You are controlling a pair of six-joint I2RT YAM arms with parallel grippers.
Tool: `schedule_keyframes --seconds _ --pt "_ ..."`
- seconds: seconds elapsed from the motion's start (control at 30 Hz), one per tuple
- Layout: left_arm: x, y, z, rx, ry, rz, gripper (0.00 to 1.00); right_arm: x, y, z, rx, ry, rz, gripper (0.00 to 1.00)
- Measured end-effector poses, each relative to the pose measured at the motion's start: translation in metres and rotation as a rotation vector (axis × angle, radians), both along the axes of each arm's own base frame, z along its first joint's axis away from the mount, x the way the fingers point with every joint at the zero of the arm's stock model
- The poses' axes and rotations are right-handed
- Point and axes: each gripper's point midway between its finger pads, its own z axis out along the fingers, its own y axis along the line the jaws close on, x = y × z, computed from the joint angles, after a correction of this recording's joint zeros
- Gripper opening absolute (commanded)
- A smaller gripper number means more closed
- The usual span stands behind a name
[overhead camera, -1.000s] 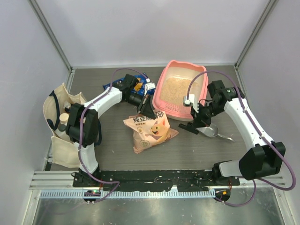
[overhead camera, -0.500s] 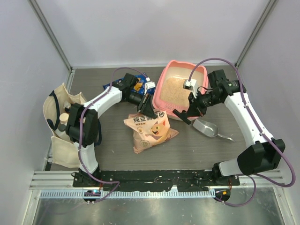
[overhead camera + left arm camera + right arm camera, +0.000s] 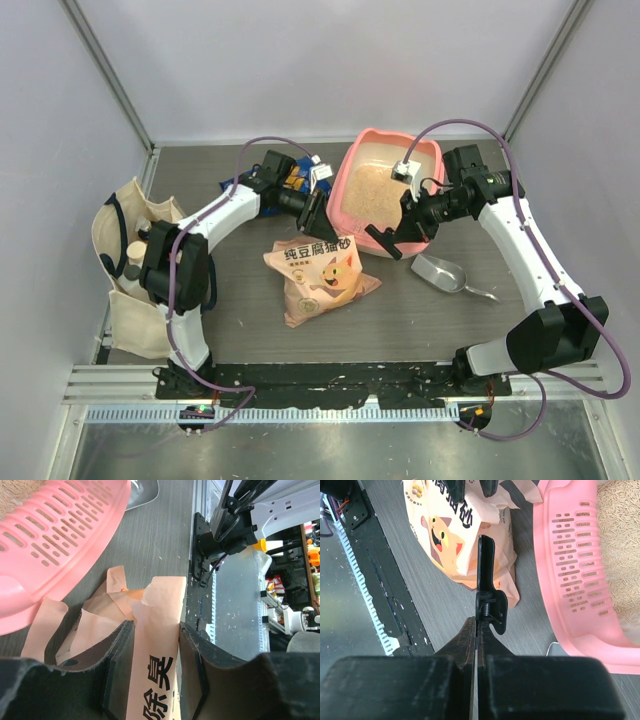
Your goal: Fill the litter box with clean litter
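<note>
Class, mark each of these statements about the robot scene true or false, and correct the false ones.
1. The litter box holds pale litter. True.
2. The right gripper holds the metal scoop. False: it is shut on a black clip; the scoop lies on the table.
3. The left gripper grips the torn top of the litter bag. True.
4. The litter bag lies inside the litter box. False: it lies on the table beside the box.
</note>
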Motion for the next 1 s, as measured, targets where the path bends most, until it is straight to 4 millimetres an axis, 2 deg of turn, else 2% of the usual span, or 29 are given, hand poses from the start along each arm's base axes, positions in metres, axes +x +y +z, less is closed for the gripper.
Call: schedule_keyframes --seconds 0.2,0.27,0.43,0.5,0.57,0.67,0.83,1.0 --pt "0.009 -0.002 0.011 -0.012 -0.066 0.052 0.62 0.003 0.001 0.001 0.007 -0.001 -0.014 0.02" --pt "0.017 -0.004 0.025 -0.034 -0.122 0.083 0.65 0.004 0.001 0.002 0.009 -0.001 -0.018 0.02" --pt "0.028 -0.008 0.082 -0.117 -0.307 0.099 0.67 0.003 0.002 0.002 0.01 -0.004 -0.012 0.02" --pt "0.027 -0.006 0.101 -0.14 -0.391 0.086 0.68 0.001 0.005 0.002 0.006 -0.015 0.011 0.02" --pt "0.02 -0.004 0.11 -0.148 -0.467 0.06 0.68 -0.002 0.01 0.002 0.002 -0.03 0.04 0.02" --pt "0.007 -0.003 0.112 -0.133 -0.542 0.002 0.69 -0.01 0.021 0.009 0.002 -0.075 0.085 0.02" --pt "-0.016 -0.01 0.094 -0.083 -0.564 -0.089 0.68 -0.016 0.035 0.023 0.023 -0.154 0.135 0.02" --pt "-0.022 -0.011 0.09 -0.069 -0.573 -0.121 0.64 -0.009 0.038 0.03 0.032 -0.196 0.132 0.02"
